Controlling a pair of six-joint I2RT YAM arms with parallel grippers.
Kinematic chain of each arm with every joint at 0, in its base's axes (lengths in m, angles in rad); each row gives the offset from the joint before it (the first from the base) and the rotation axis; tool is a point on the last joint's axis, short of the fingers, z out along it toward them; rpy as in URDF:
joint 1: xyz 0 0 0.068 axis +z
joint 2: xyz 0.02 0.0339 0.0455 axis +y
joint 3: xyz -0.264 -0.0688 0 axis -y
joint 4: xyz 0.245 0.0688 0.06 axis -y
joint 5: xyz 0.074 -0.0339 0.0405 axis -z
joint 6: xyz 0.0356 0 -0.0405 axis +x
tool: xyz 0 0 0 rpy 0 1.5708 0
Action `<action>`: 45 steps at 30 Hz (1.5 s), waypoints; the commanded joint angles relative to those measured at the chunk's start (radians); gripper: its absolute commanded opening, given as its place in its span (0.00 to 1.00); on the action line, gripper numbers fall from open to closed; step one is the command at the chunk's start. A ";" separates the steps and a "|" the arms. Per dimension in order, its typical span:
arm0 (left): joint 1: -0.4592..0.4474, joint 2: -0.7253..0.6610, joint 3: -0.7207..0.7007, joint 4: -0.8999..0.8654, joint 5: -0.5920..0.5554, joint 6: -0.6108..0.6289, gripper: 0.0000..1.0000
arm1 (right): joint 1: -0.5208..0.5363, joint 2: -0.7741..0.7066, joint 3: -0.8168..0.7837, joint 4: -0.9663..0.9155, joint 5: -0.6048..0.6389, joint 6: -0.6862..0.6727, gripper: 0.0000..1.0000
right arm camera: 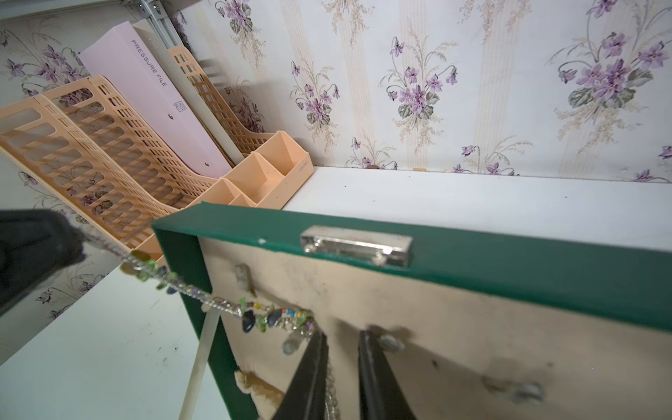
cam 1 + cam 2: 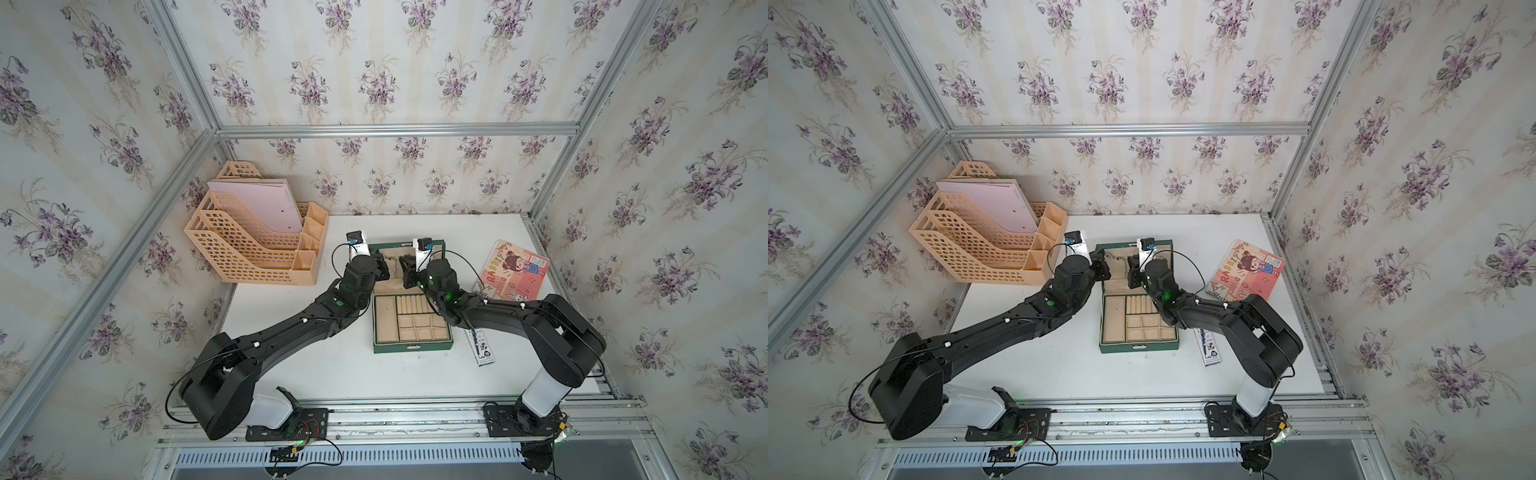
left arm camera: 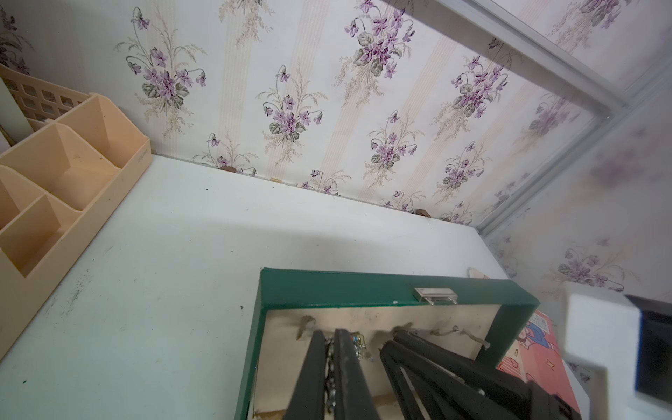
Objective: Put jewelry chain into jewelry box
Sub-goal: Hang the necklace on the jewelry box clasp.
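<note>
Your left gripper [image 3: 330,334] clamps the limp, light-looking silvery charm chain [image 1: 254,316]; right gripper [image 1: 342,336], three o'clock, barely parted. Pinch links, not charms.

Both top views are looking down from high up at the front, taking in the whole white table [image 2: 324,374] and the flowery back wall [image 2: 395,183]. The wrist camera on the left arm [image 2: 291,324] is sitting low and close, facing that wall over the jewelry box [image 3: 327,287] lid. The one on the right arm [image 2: 498,309] is even closer. Both wrist views are sharing the lid's clasp [image 3: 436,294] and the peach file organizer [image 1: 109,163].
</note>
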 commanded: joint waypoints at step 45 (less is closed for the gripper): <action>-0.017 0.186 0.107 -0.378 0.216 -0.165 0.00 | 0.001 -0.429 -0.334 -0.121 -0.032 0.168 0.50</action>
